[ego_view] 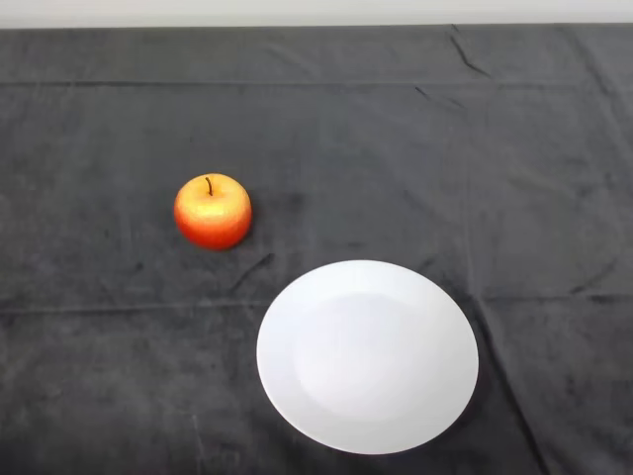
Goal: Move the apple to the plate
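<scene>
A red and yellow apple (213, 211) with a short dark stem stands upright on the dark cloth, left of centre. A round white plate (367, 355) lies to its lower right, close to the near edge, with nothing on it. A strip of cloth separates the apple from the plate's rim.
The dark cloth (514, 178) covers the whole table and shows a few creases. A pale wall strip runs along the far edge at the top.
</scene>
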